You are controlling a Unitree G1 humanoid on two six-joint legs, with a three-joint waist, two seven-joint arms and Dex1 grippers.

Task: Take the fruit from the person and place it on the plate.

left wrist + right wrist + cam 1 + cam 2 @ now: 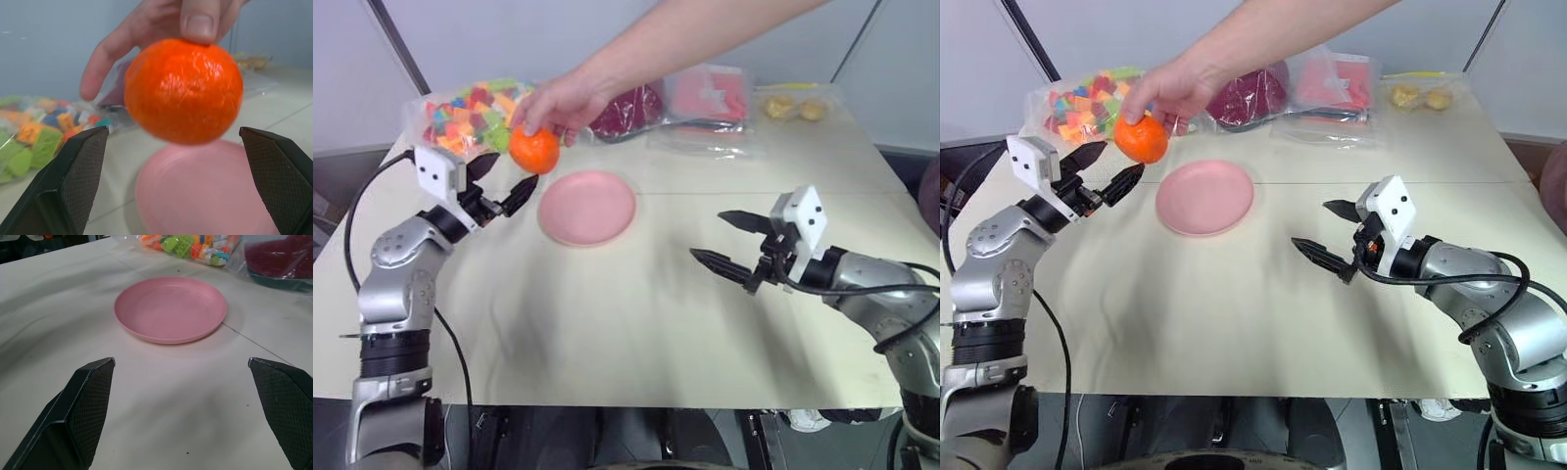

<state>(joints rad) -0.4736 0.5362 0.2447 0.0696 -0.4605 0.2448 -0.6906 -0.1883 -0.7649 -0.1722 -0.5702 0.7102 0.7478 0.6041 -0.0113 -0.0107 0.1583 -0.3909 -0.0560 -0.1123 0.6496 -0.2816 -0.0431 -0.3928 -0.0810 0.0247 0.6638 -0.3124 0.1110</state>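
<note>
Fruit: an orange fruit (534, 150) is held from above in the fingertips of the person's hand (560, 101), in the air over the far left part of the counter (636, 304), just left of the plate and above its level
Person: a bare forearm is stretched in from the far right, reaching down and left to the fruit
Left gripper: the left gripper (501, 181) is raised beside the fruit on its left; its jaws are spread wide, one to either side of the fruit's lower half in the left wrist view, and no contact with the fruit is seen
Plate: the pink plate (588, 208) is lying flat and bare on the counter, left of centre, just right of the left gripper
Right gripper: the right gripper (732, 243) is held above the counter on the right, well apart from the plate and pointed towards it; its jaws are wide open and nothing is gripped
Far edge: a bag of coloured blocks (470, 115) is seen at far left behind the hand, then a dark red bagged item (631, 108), a pink packet (710, 95) and pale yellow bagged lumps (795, 107) towards the far right
</note>
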